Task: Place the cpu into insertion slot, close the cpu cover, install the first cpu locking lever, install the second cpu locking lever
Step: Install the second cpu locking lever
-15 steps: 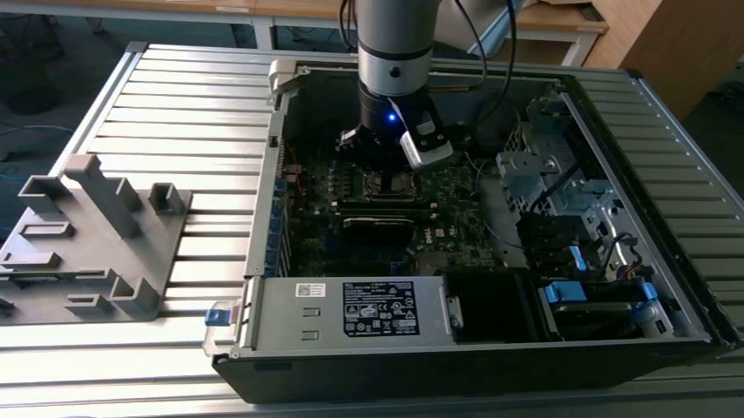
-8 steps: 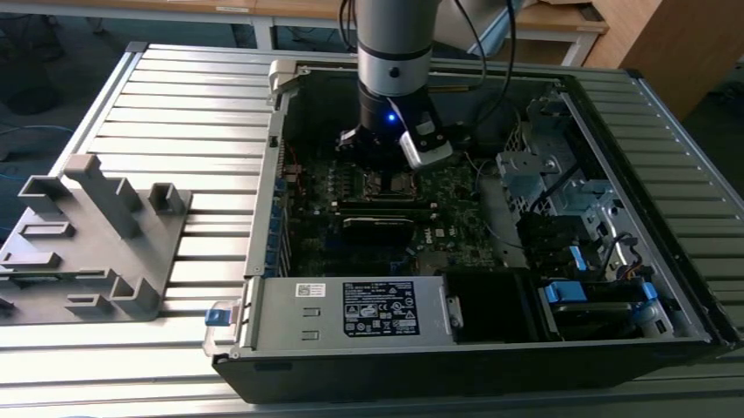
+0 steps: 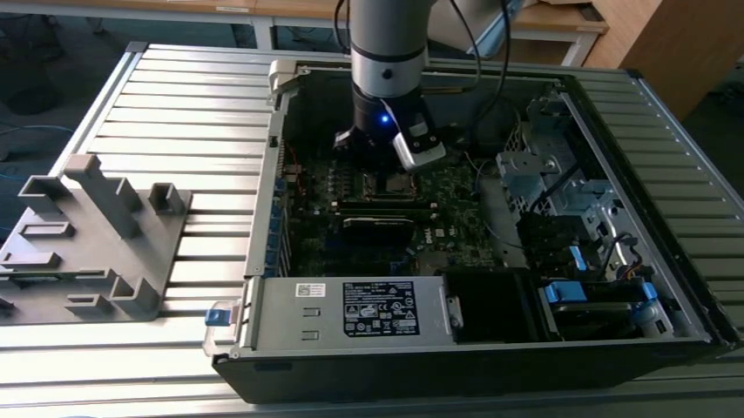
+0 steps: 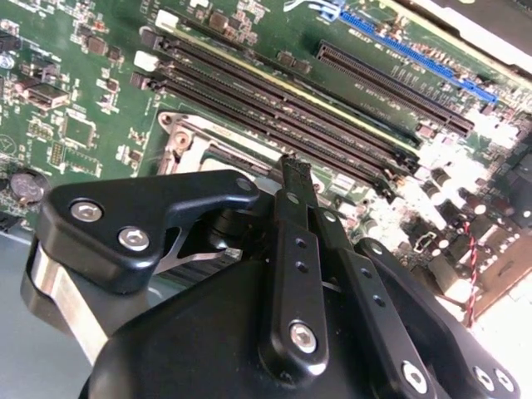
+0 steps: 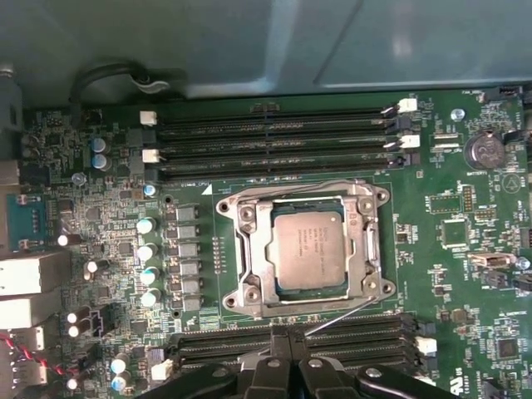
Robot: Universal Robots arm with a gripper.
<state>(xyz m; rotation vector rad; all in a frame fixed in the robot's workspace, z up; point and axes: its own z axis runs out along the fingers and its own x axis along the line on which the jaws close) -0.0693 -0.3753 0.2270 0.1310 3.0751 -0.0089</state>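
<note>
One arm (image 3: 389, 52) is seen reaching down into the open computer case (image 3: 279, 174) in the exterior view, with its wrist poised over the insertion slot (image 3: 396, 184) on the motherboard.

In the first wrist view the cpu (image 5: 307, 249) is found already seated flat in that slot, silver-grey top upward, and the cpu cover (image 5: 259, 249) appears to be laid down around it as a square frame. A thin locking lever (image 5: 341, 316) is seen lying loose and aslant along the edge of the socket nearest the gripper (image 5: 283, 334), so the latching is judged unfinished.

The gripper is shown in both wrist views with its jaws drawn together to a narrow tip (image 4: 295, 170), and nothing bulky is held between them. Whether the end of the wire lever is pinched there cannot be told, though the lever's nearer end is seen just beside the tip.

The cpu is placed straight ahead of the fingertips, near but apart. The slanted lever is interposed between the two, its long axis running roughly across the gripper's line of reach. The long memory slots (image 5: 274, 133) are seen on the far side of the socket.
</note>
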